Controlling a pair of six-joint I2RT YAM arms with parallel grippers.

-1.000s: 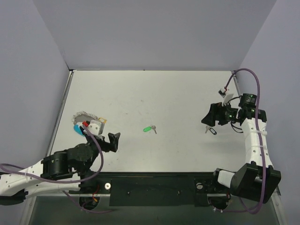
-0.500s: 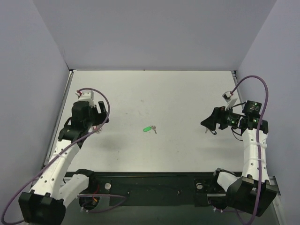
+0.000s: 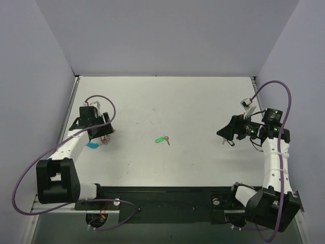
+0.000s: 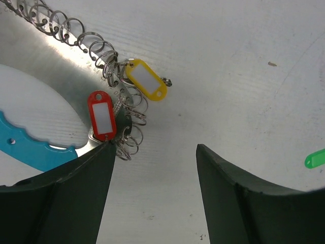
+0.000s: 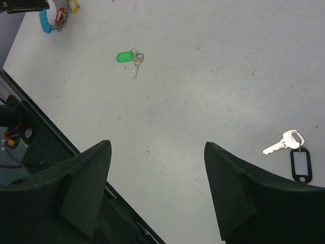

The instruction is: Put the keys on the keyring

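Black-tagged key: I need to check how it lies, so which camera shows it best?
Right wrist: the black-tagged key lies whole and unobstructed. Top external shows it only as a tiny speck beside the right claw. Left wrist does not show it.

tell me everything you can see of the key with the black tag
The key with the black tag is a small silver metal key, joined by a little ring to an oblong tag with a black rim and pale centre. It lies flat on the right side of the white table, blade pointing away from the tag. Nothing grips or touches it.
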